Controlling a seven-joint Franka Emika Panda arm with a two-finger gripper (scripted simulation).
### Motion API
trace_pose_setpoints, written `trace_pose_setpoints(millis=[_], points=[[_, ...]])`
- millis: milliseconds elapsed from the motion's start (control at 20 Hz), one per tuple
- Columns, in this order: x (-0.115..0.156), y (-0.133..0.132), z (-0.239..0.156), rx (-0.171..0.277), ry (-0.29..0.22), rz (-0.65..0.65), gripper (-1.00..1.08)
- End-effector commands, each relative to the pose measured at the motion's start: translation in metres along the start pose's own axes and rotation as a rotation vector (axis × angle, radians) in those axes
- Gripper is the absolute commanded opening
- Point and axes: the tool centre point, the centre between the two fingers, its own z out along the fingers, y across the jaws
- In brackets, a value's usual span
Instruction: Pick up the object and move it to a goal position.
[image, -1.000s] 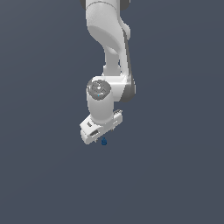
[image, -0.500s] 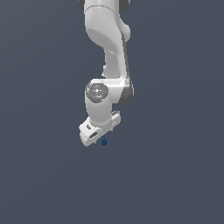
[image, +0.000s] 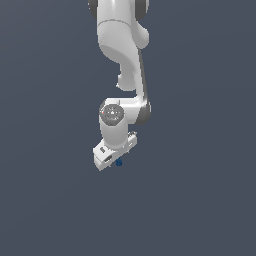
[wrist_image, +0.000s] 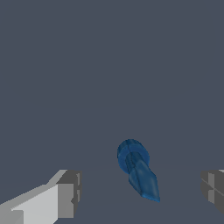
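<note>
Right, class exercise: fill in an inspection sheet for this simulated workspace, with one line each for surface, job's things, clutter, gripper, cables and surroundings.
Surface: plain dark grey-blue ground, flat, no markings seen.
Job's things: one small dark-blue object, round at one end and narrowing to a wedge at the other; in the exterior view it shows just below the gripper. No goal marker seen.
Clutter: nothing seen.
Gripper: white gripper on the Panda arm, open; in the wrist view the object sits between the two fingertips, touching neither.
Cables: nothing seen.
Surroundings: same uniform dark background on all sides; nothing else seen.
</note>
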Motion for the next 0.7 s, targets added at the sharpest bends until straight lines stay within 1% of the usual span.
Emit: trace_pose_setpoints(millis=[0,250,300,650], points=[[-0.0003,-0.0001,0.0111,0.0,0.0,-0.001,1.0],[0.0008,0.0008,0.0161,0.0,0.0,-0.001,1.0],[0.0008,0.0008,0.0161,0.0,0.0,-0.001,-1.0],[0.0008,0.0008,0.0161,0.0,0.0,-0.001,-1.0]])
